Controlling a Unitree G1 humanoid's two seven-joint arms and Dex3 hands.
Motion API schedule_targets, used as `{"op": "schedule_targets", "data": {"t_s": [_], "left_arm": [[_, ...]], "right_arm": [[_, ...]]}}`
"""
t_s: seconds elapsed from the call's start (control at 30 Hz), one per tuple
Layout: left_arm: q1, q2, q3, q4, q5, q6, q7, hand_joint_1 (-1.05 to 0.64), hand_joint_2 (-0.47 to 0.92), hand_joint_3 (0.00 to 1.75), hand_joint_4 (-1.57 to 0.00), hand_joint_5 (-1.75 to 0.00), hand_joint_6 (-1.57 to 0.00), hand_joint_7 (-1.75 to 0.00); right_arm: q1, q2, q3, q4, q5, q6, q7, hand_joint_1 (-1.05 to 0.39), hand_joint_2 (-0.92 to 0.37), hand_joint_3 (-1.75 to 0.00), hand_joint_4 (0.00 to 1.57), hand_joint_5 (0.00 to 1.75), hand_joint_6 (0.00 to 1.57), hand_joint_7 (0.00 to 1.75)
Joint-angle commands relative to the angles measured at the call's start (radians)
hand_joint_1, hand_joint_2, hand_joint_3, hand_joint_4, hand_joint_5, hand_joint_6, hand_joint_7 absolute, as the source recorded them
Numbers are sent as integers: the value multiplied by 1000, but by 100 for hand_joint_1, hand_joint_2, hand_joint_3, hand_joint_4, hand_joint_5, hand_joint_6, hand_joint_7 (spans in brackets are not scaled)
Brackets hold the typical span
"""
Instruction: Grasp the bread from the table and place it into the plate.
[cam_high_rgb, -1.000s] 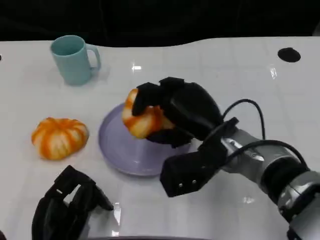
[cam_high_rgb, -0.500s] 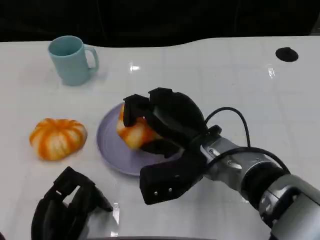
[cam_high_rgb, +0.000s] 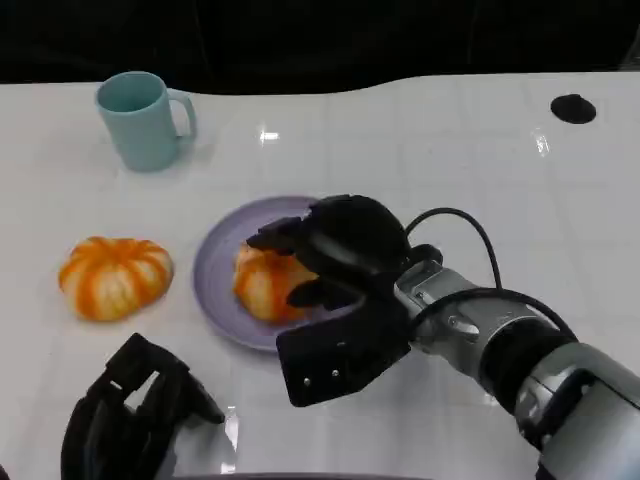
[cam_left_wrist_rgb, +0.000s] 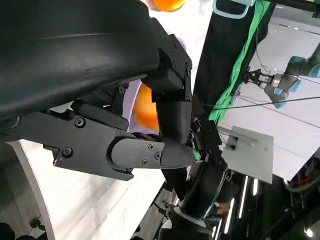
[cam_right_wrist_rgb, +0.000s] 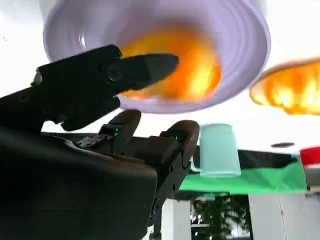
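The bread (cam_high_rgb: 262, 281) sits in the plate (cam_high_rgb: 222, 252) on the counter (cam_high_rgb: 430, 150). The right robot hand (cam_high_rgb: 335, 250) hovers over it, fingers spread off the bread (holding nothing). The left robot hand (cam_high_rgb: 130, 415) rests low, fingers curled, empty. A second bread (cam_high_rgb: 115, 276) lies beside the plate.

the right hand (cam_high_rgb: 335, 250) hides part of the bread (cam_high_rgb: 262, 283), so any contact is unclear.

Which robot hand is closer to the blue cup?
Right. The right robot hand is over the plate, below-right of the cup. The left robot hand sits farther, at the table's near edge.
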Motion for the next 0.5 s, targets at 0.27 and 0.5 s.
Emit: {"op": "schedule_targets", "data": {"t_s": [0.27, 0.5], "left_arm": [[0, 16, 6, 4, -2, -2, -6, -56, 92, 25, -62, -175, -48, -154], [-1, 14, 4, 0, 3, -2, 5, -57, 92, 25, -63, -175, -49, -154]], "right_arm": [[-13, -18, -8, -46, 18, -5, 64, -73, -92, -40, 26, 0, 30, 0], [27, -65, -50, -104, 79, -64, 120, -76, -92, -43, 22, 0, 24, 0]]}}
